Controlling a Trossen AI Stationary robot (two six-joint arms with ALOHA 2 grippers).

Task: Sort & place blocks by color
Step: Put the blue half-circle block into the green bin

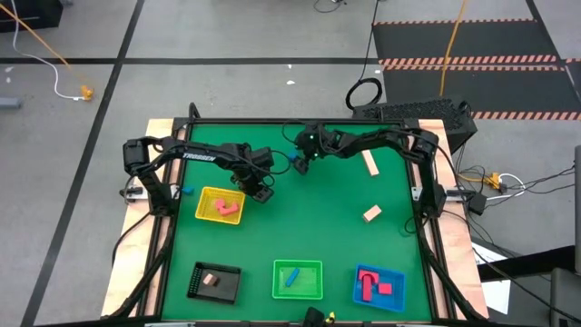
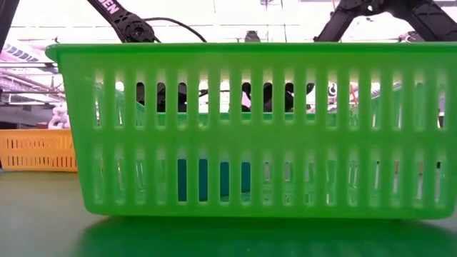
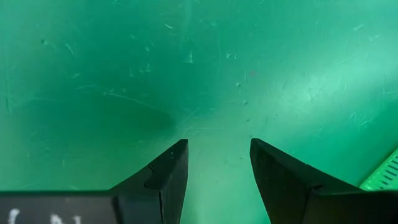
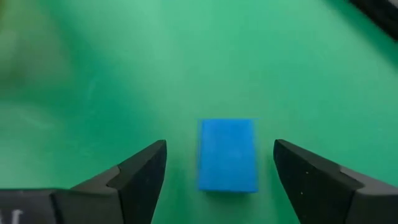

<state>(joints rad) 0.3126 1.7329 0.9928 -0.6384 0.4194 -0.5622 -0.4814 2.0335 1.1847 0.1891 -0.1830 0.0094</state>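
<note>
A small blue block (image 4: 227, 154) lies flat on the green table mat (image 1: 336, 236), toward the far middle. My right gripper (image 4: 219, 144) is open and slants down at it from the table's right, one finger on either side, with a gap on both sides. In the high view the same block (image 1: 297, 167) shows just under that gripper (image 1: 301, 162). My left gripper (image 3: 219, 155) is open over bare mat, beside the yellow tray's right corner (image 1: 264, 193). Two cream blocks (image 1: 369, 163) (image 1: 372, 213) lie loose on the right half.
Yellow tray (image 1: 204, 216) holds pink and red blocks. Along the near edge stand a black tray (image 1: 198, 282) with a pale block, a green tray (image 1: 313, 289) with a blue bar, and a blue tray (image 1: 396, 300) with red blocks. The green tray (image 2: 257, 128) fills the low view.
</note>
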